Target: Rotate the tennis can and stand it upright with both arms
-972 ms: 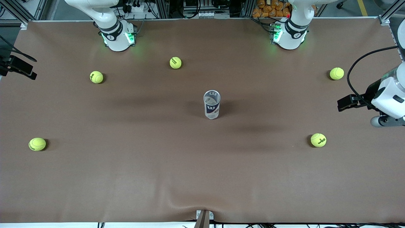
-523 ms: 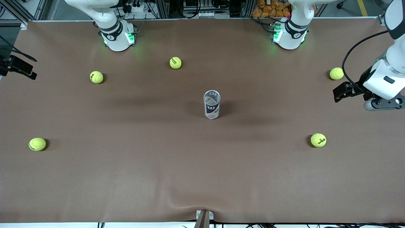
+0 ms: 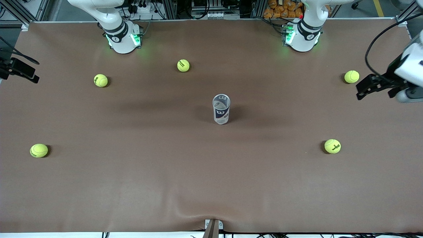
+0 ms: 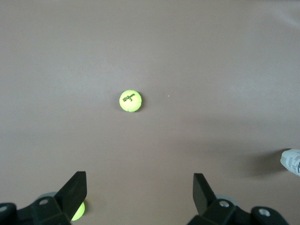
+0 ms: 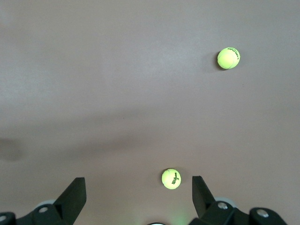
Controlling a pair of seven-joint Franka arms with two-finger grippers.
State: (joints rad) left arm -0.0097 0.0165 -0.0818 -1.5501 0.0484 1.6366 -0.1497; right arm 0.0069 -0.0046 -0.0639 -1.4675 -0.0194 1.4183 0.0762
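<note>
The tennis can [image 3: 221, 109] stands upright in the middle of the table, its silver-rimmed mouth up and the navy "W" label toward the front camera. A sliver of the can [image 4: 291, 161] shows at the edge of the left wrist view. My left gripper [image 3: 361, 90] hangs open in the air over the left arm's end of the table, well away from the can. In its wrist view the left gripper [image 4: 139, 192] holds nothing. My right gripper [image 3: 28, 71] waits at the right arm's end of the table. Its wrist view shows the right gripper [image 5: 138, 194] open and empty.
Several yellow-green tennis balls lie scattered on the brown table. One ball [image 3: 351, 76] is beside the left gripper and another ball [image 3: 332, 146] is nearer the front camera. More balls [image 3: 183, 65] [image 3: 100, 80] [image 3: 39, 150] lie toward the right arm's end.
The left gripper has swung from over the table's edge toward the bases' side, ending beside the ball at that end. The can and the right arm have not moved.
</note>
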